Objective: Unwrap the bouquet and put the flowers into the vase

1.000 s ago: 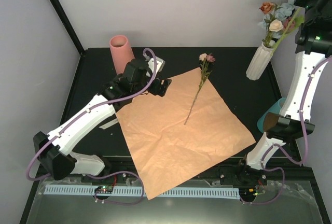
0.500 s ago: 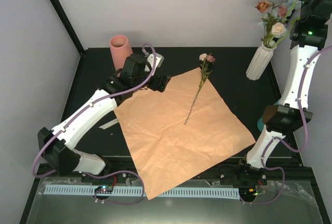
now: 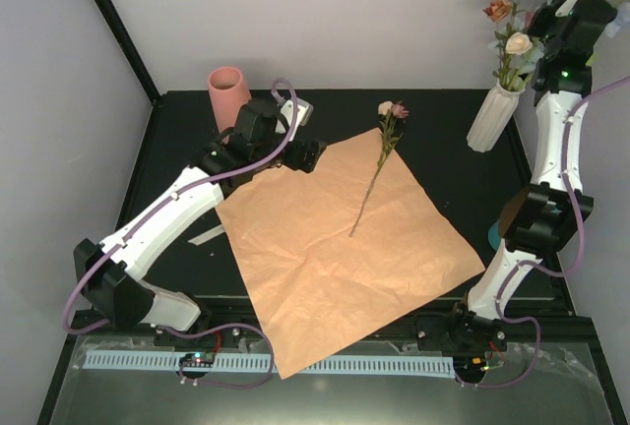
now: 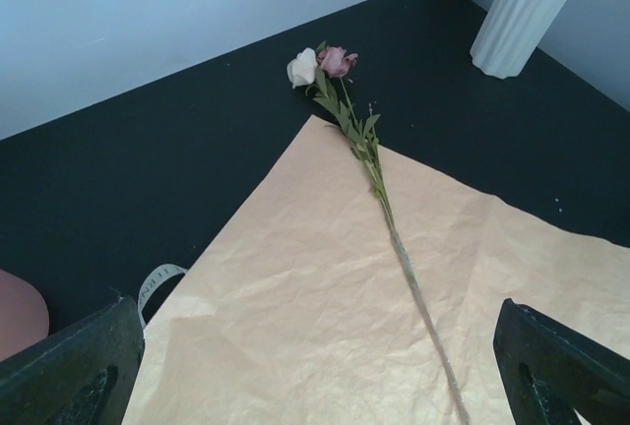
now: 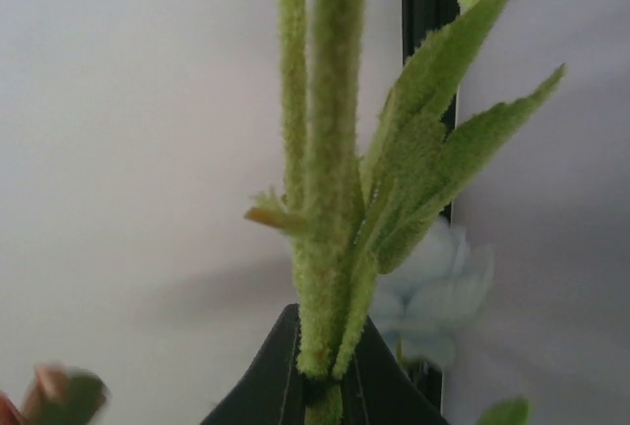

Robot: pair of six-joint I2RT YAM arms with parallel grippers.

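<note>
Right gripper (image 5: 325,386) pinches the flowers (image 5: 330,199) by their fuzzy stems above the vase (image 3: 489,120); left gripper (image 3: 307,155) hangs wide open over the paper sheet (image 3: 335,248), 1 lone flower (image 3: 372,184) lying there.

Crinkled matt paper sheet (image 3: 340,243), fuzzy stems (image 5: 330,199)

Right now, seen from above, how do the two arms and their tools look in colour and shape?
The left arm and the right arm have white shells between black joints, on black bases. A lilac cable loops along each. The right arm carries a small green light. The left tool and the right tool have black fingers.
</note>
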